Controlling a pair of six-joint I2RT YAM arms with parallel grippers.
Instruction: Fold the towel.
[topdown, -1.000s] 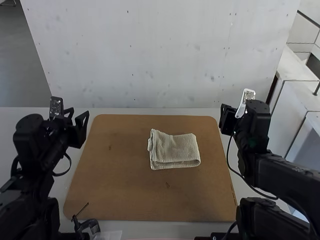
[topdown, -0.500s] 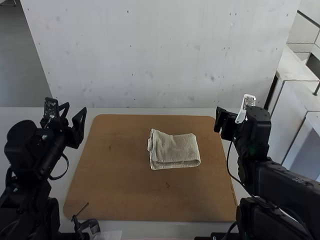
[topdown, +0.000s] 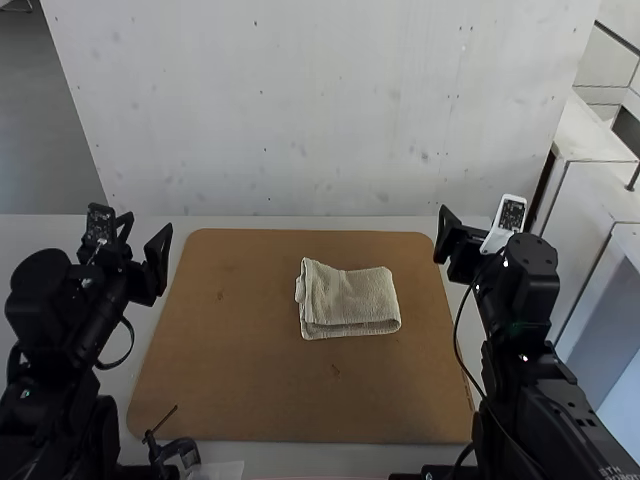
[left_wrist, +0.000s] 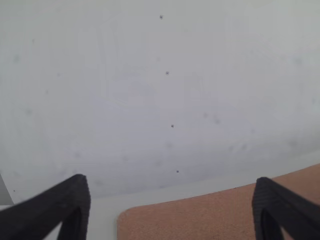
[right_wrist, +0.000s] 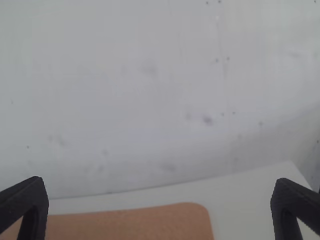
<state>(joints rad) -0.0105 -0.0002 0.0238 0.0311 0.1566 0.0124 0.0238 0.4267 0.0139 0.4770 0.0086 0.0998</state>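
The beige towel (topdown: 350, 298) lies folded into a small, roughly rectangular stack on the brown board, right of its middle and toward the far side, with layered edges along its left and near sides. My left gripper (topdown: 146, 232) is held up at the board's left edge, well away from the towel; in the left wrist view the left gripper (left_wrist: 172, 210) has its two fingers wide apart with nothing between. On the other side, my right gripper (topdown: 458, 240) is raised by the board's far right corner. The right wrist view has the right gripper (right_wrist: 160, 210) spread open and holding nothing.
The brown board (topdown: 240, 380) covers much of the pale table (topdown: 300, 222). A pale wall (topdown: 320, 110) rises behind the table's far edge. A small black clamp-like item (topdown: 178, 450) sits at the board's near left edge, and white cabinets stand to the right.
The right arm has shifted and turned, its gripper first moving slightly left, then back right. The left arm has drawn a little to the left. The towel lies as before.
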